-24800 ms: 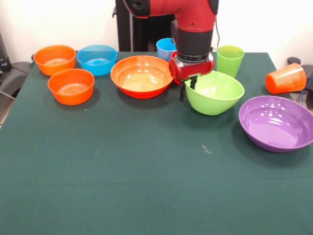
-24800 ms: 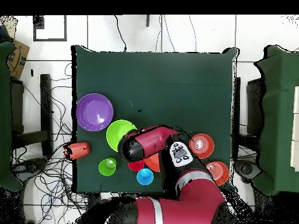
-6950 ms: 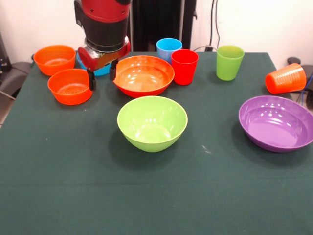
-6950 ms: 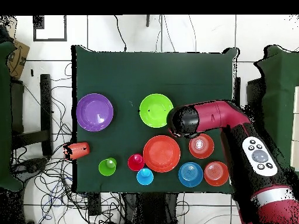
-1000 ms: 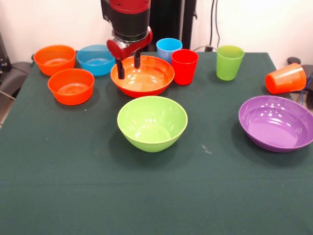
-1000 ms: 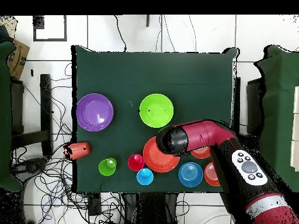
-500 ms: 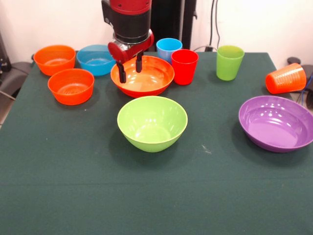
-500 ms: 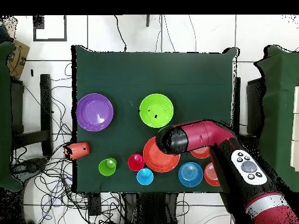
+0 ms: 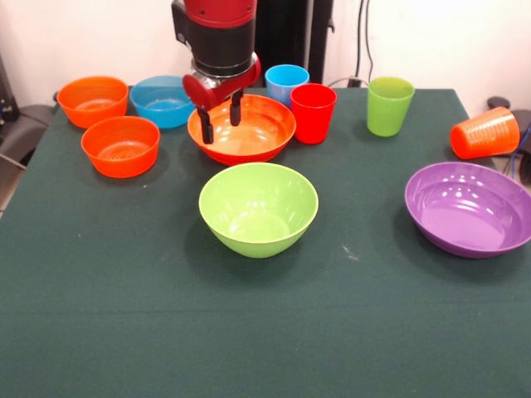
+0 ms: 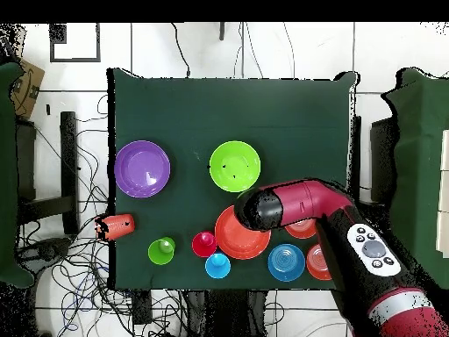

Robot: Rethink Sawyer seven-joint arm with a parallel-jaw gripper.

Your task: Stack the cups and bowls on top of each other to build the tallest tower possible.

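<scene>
The Sawyer arm's hand (image 9: 220, 122) hangs spread over the near-left rim of the large orange-red bowl (image 9: 249, 128), one black finger (image 9: 206, 128) outside the wall and the other inside over the bowl's hollow, holding nothing; whether either finger touches the rim cannot be told. The bench (image 9: 265, 332) is covered in dark green cloth, with a pale wall behind it and, in the overhead view, a white tiled floor strewn with black cables (image 10: 53, 254) round it. From left to right in the front view, a small orange bowl (image 9: 93, 100) stands at the far left corner, a second small orange bowl (image 9: 121, 146) just in front of it, and a small blue bowl (image 9: 164, 101) beside the first, all three upright and empty. The orange-red bowl comes next, empty too. In front of it, apart from it and near the bench's middle, sits the large lime green bowl (image 9: 258, 208), upright, with nothing stacked in it. Behind and to the right stand the light blue cup (image 9: 286, 82) and the red cup (image 9: 314, 113), close together, the red one just beside the orange-red bowl. The lime green cup (image 9: 390, 105) stands upright further right. The large purple bowl (image 9: 469, 208) lies empty near the right edge, and the orange cup (image 9: 484, 133) lies on its side behind it at the bench's edge.
</scene>
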